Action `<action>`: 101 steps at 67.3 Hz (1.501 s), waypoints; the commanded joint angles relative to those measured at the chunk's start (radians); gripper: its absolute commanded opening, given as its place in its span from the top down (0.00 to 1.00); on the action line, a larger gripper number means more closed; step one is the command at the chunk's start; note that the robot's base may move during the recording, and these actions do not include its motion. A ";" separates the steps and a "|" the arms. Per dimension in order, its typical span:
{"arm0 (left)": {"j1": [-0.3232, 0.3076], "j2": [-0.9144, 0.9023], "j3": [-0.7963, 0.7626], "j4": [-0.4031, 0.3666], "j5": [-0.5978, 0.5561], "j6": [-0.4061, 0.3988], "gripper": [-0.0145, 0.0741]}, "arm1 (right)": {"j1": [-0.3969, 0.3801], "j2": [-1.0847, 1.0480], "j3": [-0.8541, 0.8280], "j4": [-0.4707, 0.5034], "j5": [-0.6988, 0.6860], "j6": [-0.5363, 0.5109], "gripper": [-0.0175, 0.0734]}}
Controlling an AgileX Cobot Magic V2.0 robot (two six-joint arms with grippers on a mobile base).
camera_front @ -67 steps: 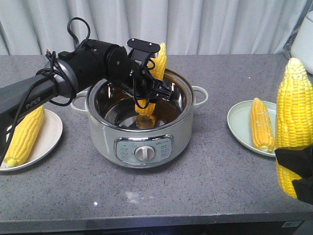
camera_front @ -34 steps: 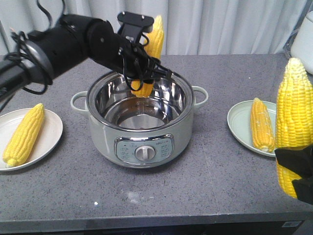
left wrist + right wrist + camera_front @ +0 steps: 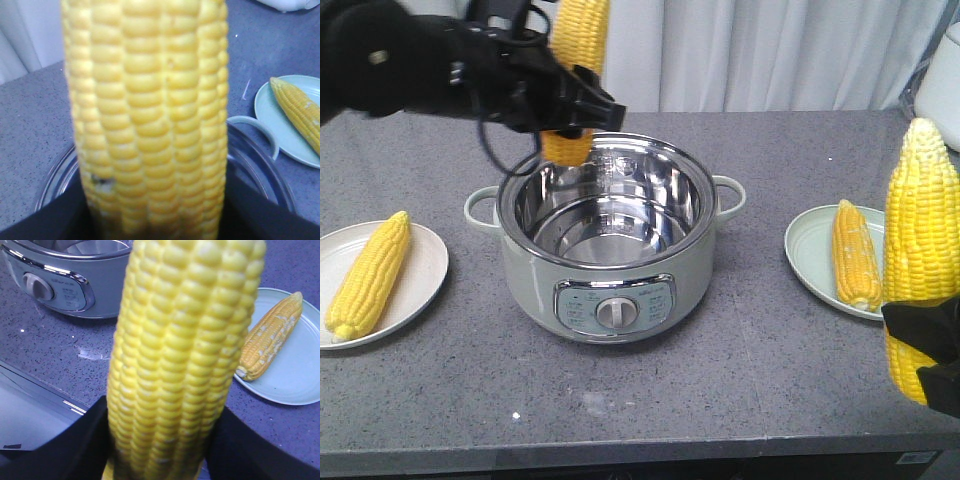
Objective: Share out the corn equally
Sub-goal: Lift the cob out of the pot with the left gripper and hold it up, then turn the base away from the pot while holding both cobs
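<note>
As left gripper clamps corn, right gripper likewise.

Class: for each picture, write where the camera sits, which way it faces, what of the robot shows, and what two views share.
Front: near table edge, facing the curtain; left gripper, right gripper.
Left wrist: above the pot, along the left cob; gripper edges.
Right wrist: near edge, along the right cob toward the pot; gripper edges.
Wrist views share the green plate.

the left arm's bulky, glossy black rounded housing trails thin black cables in loose loops, while the right gripper shows matte black, angular plastic shells.
</note>
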 commanded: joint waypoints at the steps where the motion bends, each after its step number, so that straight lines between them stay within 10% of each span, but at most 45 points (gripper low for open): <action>1: -0.004 -0.147 0.099 -0.007 -0.135 0.001 0.54 | -0.002 -0.007 -0.025 -0.011 -0.062 -0.009 0.61; 54: -0.004 -0.722 0.688 -0.008 -0.236 0.010 0.54 | -0.002 -0.007 -0.025 -0.011 -0.062 -0.009 0.61; 101: -0.004 -0.812 0.759 -0.009 -0.227 0.010 0.54 | -0.002 -0.007 -0.025 -0.011 -0.062 -0.009 0.61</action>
